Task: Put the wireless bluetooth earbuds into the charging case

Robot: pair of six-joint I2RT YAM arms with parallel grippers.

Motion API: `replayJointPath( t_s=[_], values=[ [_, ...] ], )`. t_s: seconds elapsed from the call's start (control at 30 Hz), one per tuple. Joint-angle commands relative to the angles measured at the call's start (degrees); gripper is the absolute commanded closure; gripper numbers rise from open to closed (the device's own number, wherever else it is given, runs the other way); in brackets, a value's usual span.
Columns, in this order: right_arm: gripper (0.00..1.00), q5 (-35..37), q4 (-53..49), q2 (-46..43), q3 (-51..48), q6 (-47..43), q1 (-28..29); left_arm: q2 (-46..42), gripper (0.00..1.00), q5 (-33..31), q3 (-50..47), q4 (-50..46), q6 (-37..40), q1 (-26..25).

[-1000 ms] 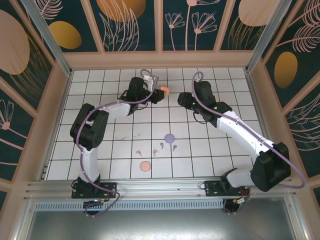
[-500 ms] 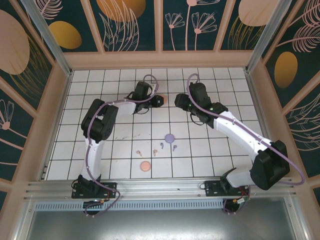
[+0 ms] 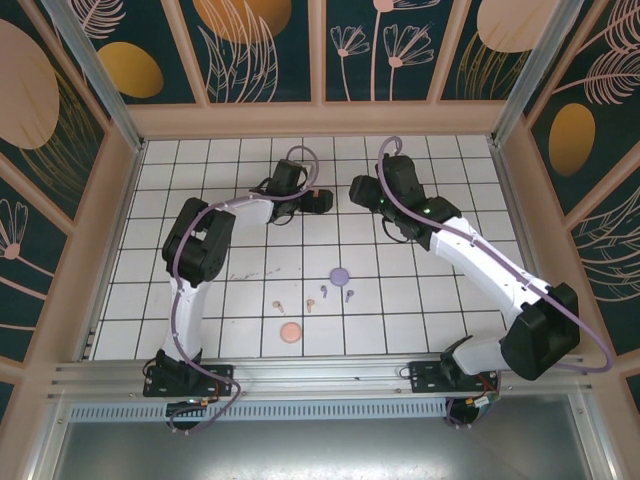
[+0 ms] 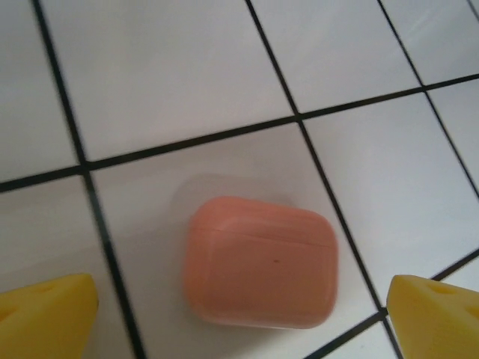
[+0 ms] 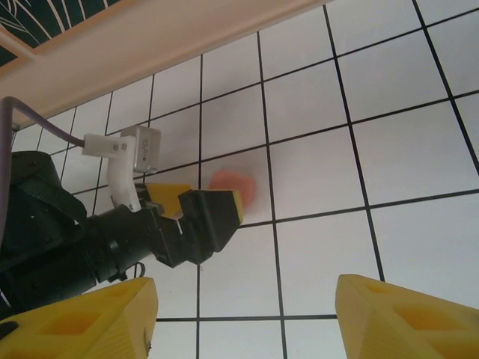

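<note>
**No earbud in a case yet**

The left gripper (image 3: 318, 199) stands wide open over the table (image 3: 450, 300). The salmon case (image 4: 262, 262) lies flat between its two fingers, touched by neither. Its lid is shut, so as I read it nothing can go in until it is opened.

The right gripper (image 5: 243, 321) faces the left one from just beside it. Its fingers are apart with nothing between them, and the salmon case sits ahead of them by the left gripper's tips.

The earbuds (image 3: 323, 293) lie loose on the tiles, well away from both grippers and back toward the arm bases. I can make out a few of them. Among them sit a purple disc (image 3: 339, 274) and a pink disc (image 3: 291, 332), probably the other cases.

By my judgement the whole job remains: open a case, pick up each earbud and seat it.
</note>
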Motion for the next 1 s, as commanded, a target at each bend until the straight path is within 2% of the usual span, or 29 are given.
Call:
replayJointPath(
  t_s=[0.0,0.2,0.23,0.3,0.33,0.5,0.63,0.73,0.83,0.97],
  values=[
    [0.32,1.83,-2.08,-1.04,1.0,-1.35,0.15,-4.9,0.01,-5.98,0.57,-2.23,3.08,1.23],
    [0.23,2.85,-2.07,-2.54,-2.77,-1.92,0.15,-13.31,0.01,-10.17,-1.9,1.06,4.68,1.25],
    [0.19,3.24,-1.91,-2.92,-3.69,-1.92,0.15,-14.81,0.01,-11.08,-2.47,1.85,4.68,1.34],
    [0.02,4.48,-1.89,-3.59,-4.97,-1.61,0.29,-17.22,0.01,-13.51,-3.29,2.93,3.96,1.3],
    [0.01,5.71,-2.06,-3.88,-5.65,-1.26,0.27,-18.6,0.01,-14.9,-3.86,3.82,3.59,1.28],
    [0.01,13.74,-4.9,-4.88,-6.9,2.11,0.67,-24.4,0.01,-20.73,-7.32,7.71,1.96,1.3],
    [0.01,15.47,-6.22,-6.56,-8.2,3.53,0.68,-29.22,0.01,-24.72,-11.06,9.75,-1.3,1.3],
    [0.01,14.25,-6.07,-8.32,-10.01,3.05,0.8,-32.52,0.01,-24.66,-13.97,10.45,-1.87,1.29],
    [0.01,10.13,-4.72,-10.99,-12.95,2.12,1.0,-36.35,0.01,-24.49,-17.09,11.06,-1.84,1.32],
    [0.01,5.96,-3.08,-15.15,-17.02,2.36,3.1,-40.93,0.01,-28.72,-19.84,9.77,-4.18,1.28]
  ],
)
